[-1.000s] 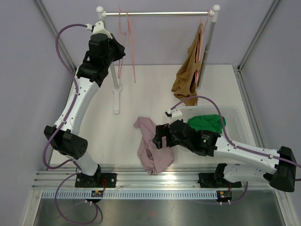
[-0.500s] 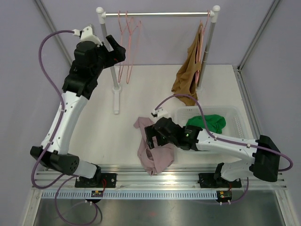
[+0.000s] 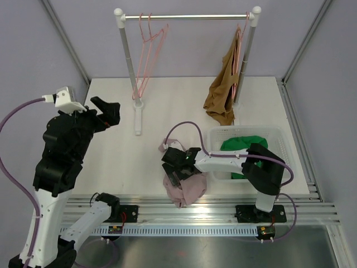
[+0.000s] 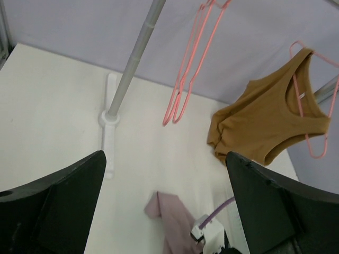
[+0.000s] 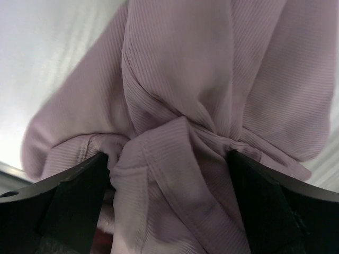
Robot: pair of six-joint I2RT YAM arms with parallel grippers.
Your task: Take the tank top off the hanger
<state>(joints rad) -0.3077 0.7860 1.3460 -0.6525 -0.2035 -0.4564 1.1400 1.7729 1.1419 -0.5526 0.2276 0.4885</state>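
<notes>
Pincer: the right pincer (image 5: 165, 159) shows both dark fingers (image 5: 63, 206) at the lower corners of the view, jaws spread wide.
Between the fingers: a pink ribbed garment (image 5: 212, 69), bunched up and filling the whole gap and most of the view ahead.
Folds: several creases run together into a tight gather just ahead of the middle of the gap; a stitched hem curves from there back toward the pincer.
Contact: cloth presses against the inner tip of the finger on the view's left; at the other finger, contact cannot be told.
Beyond the pincer, to the left: white counter (image 5: 47, 42), brightly lit.
</notes>
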